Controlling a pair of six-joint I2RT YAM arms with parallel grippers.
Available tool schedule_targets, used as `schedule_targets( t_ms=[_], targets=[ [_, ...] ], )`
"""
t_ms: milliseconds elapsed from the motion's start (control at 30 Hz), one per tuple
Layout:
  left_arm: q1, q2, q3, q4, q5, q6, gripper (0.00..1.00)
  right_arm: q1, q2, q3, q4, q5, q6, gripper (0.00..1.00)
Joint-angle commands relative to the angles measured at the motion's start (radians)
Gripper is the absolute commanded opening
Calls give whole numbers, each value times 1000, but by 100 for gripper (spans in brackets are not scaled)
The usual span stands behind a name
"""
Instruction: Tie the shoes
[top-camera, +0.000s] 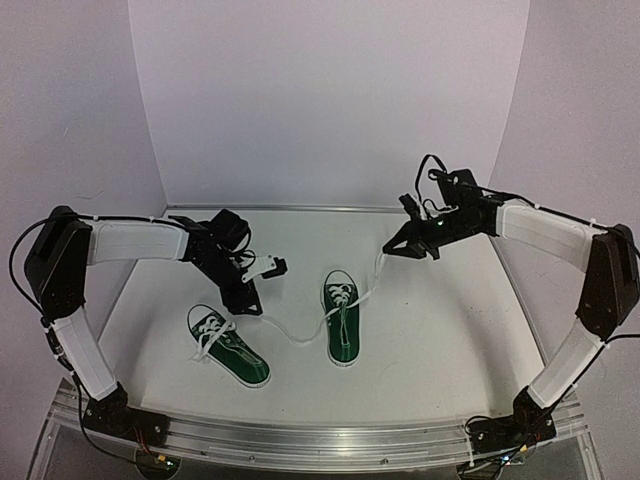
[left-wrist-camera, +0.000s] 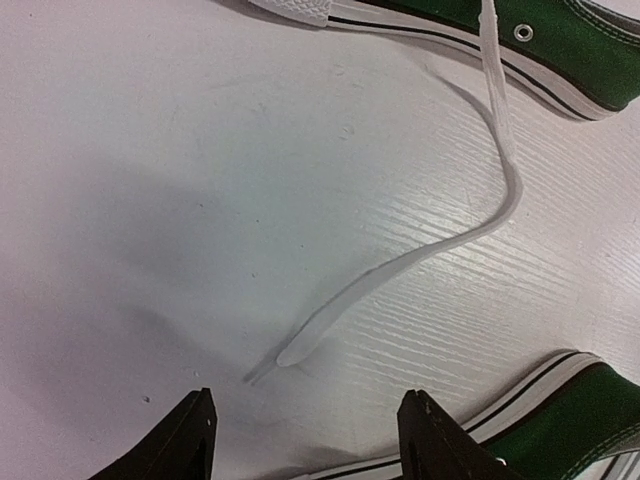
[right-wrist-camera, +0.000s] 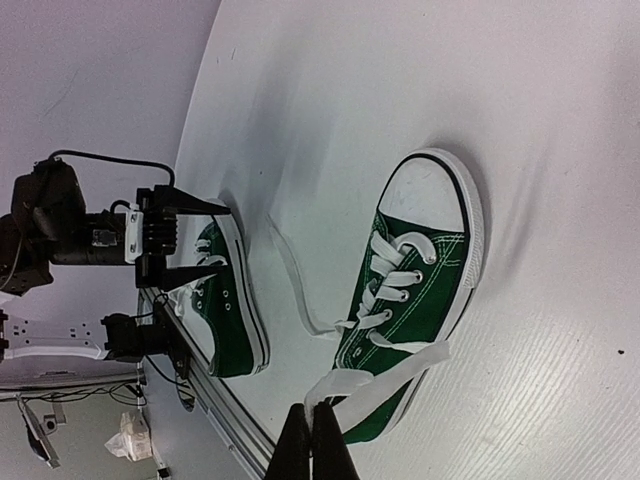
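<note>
Two dark green sneakers with white laces lie on the white table: the left shoe (top-camera: 228, 346) and the right shoe (top-camera: 342, 318). My right gripper (top-camera: 393, 250) is shut on one white lace (right-wrist-camera: 400, 365) of the right shoe (right-wrist-camera: 425, 280) and holds it raised behind the shoe. That shoe's other lace (top-camera: 292, 334) trails left across the table. My left gripper (top-camera: 247, 302) hangs open and empty between the shoes. In the left wrist view the lace end (left-wrist-camera: 300, 345) lies just ahead of the open left gripper (left-wrist-camera: 310, 400).
The table's front metal rail (top-camera: 320, 440) runs along the near edge. White walls enclose the back and sides. In the right wrist view the left arm's gripper (right-wrist-camera: 185, 240) hangs over the left shoe (right-wrist-camera: 228, 310).
</note>
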Motion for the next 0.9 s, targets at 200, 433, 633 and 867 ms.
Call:
schedule_targets(
  t_ms=[200, 433, 633, 867],
  targets=[
    [-60, 92, -14, 119, -31, 125, 61, 1, -59, 71, -4, -25, 35, 0],
    [-133, 147, -45, 203, -135, 124, 46, 3, 4, 144, 0, -66, 38, 0],
    [-159, 158, -57, 195, -159, 122, 22, 25, 78, 239, 7, -82, 45, 0],
    [-205, 50, -89, 137, -160, 68, 1, 85, 171, 309, 13, -58, 36, 0]
  ],
)
